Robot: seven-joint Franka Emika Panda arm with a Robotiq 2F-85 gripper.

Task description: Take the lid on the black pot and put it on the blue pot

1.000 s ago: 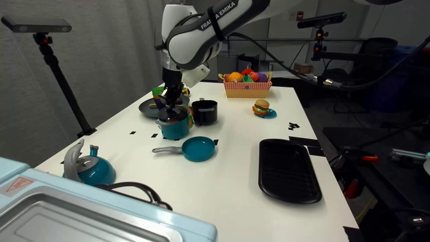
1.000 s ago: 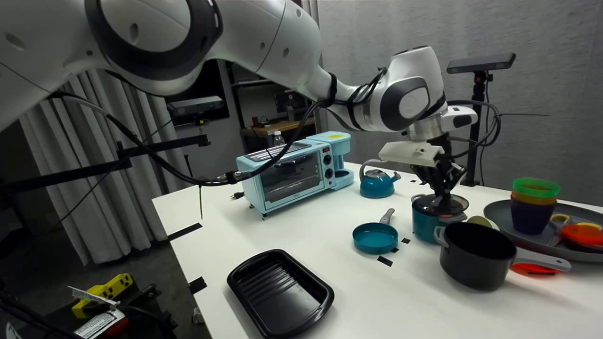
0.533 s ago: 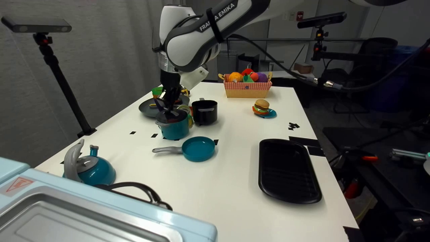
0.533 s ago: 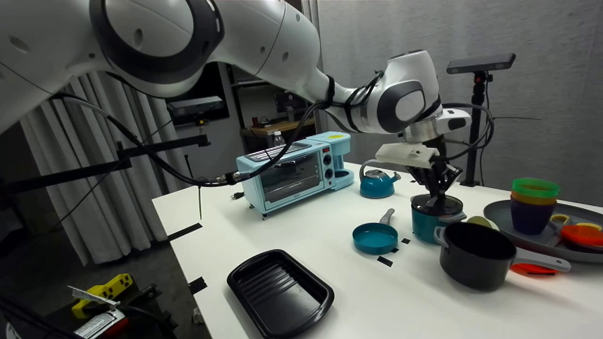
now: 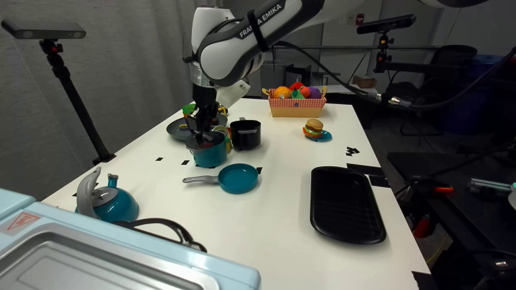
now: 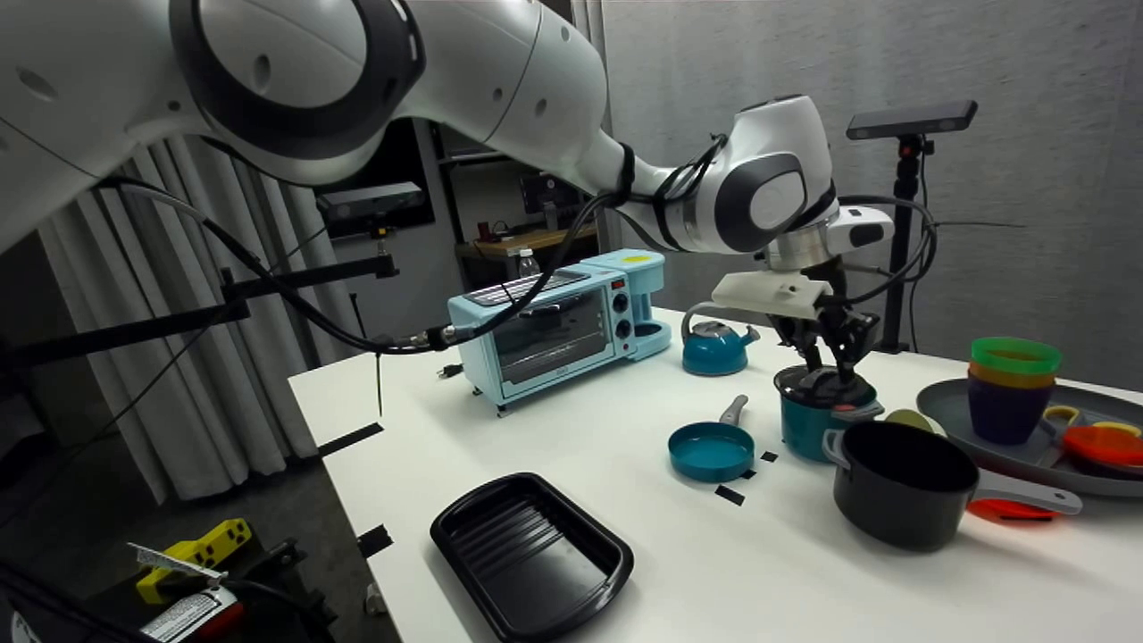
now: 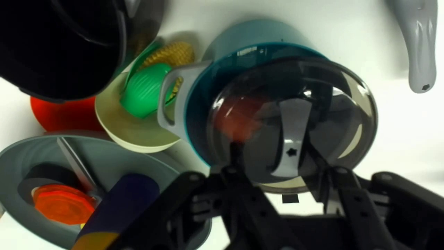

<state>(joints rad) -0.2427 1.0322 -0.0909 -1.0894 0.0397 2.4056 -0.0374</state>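
Observation:
The clear, dark-rimmed lid [image 7: 333,128] with a grey strap handle [image 7: 295,118] rests on the blue pot [image 6: 804,433], off-centre. In the wrist view the rim of the blue pot [image 7: 196,139] shows past the lid at the left and top; the lid overhangs at the right. A reddish thing shows through the lid. My gripper [image 6: 829,371] is low over the lid. In the wrist view my gripper [image 7: 274,149] is open, fingers on either side of the handle and apart from it. The black pot [image 6: 902,500] stands lidless beside the blue pot, also in an exterior view [image 5: 246,137].
A pale bowl [image 7: 138,135] with green and yellow items sits between the pots. A grey platter [image 6: 946,420] holds stacked cups [image 6: 1009,402]. A teal frying pan [image 6: 712,451], a black tray [image 6: 536,563], a kettle [image 6: 714,348] and a toaster oven [image 6: 554,330] share the table.
The gripper moved slightly sideways with the lid on the blue pot, then its fingers spread and let go of the handle. The lid shifted a little and settled off-centre.

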